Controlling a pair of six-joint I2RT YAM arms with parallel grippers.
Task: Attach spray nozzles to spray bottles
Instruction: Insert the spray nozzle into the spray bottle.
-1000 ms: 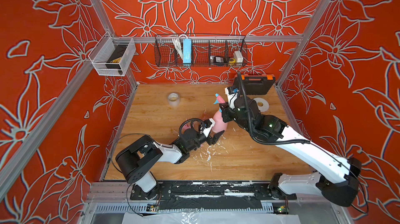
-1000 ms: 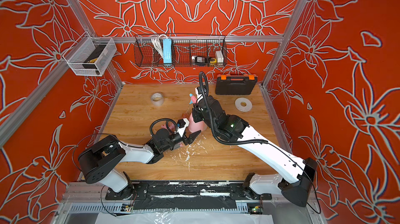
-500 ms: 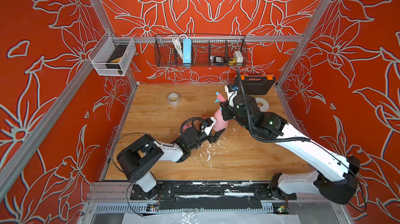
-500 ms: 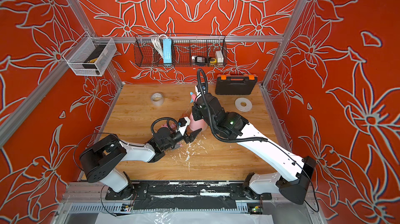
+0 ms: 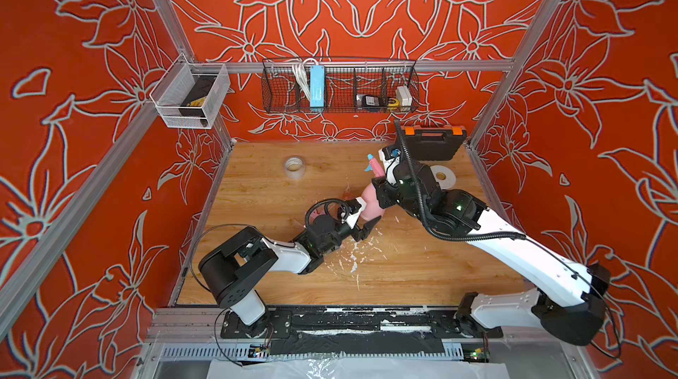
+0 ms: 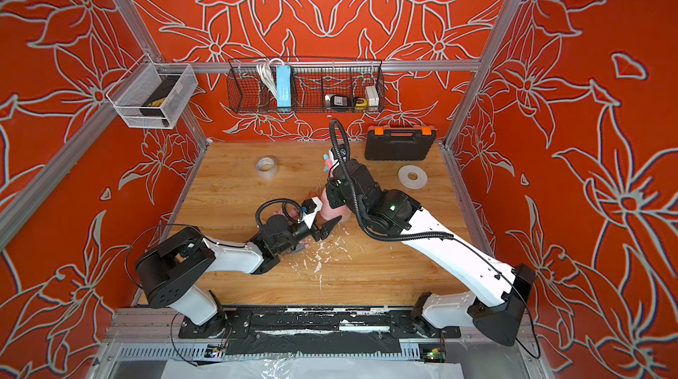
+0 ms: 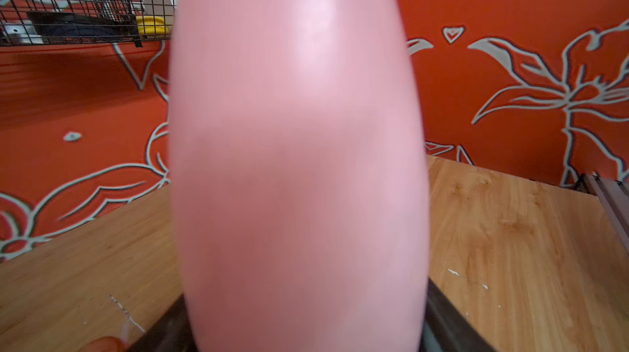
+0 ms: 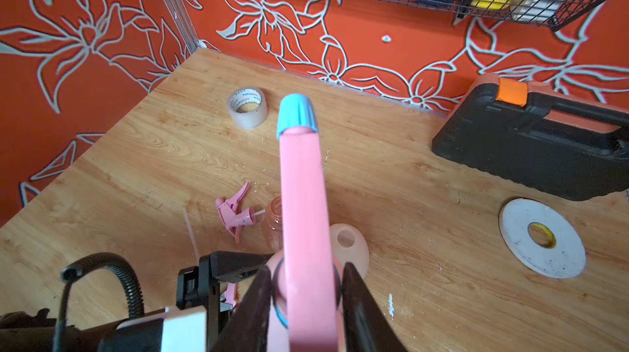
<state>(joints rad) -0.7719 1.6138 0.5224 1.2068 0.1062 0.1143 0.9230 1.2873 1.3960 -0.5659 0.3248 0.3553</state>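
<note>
Toward the left of the wooden table, a clear tape roll lies near the back wall. Closer in, the all-pink nozzle lies on its side with its tube end at the neck of the orange bottle, which is also lying down; the cream-white bottle is tipped over just beside it. Near the middle, the left gripper has its jaws partly spread and clamped on the belly of the pink bottle, held roughly upright. The pink-and-blue nozzle sits on that bottle's neck. The right gripper has its jaws close on either side of the nozzle's collar; whether they press on it cannot be told. Further right lie a flat white tape roll and a black case
</note>
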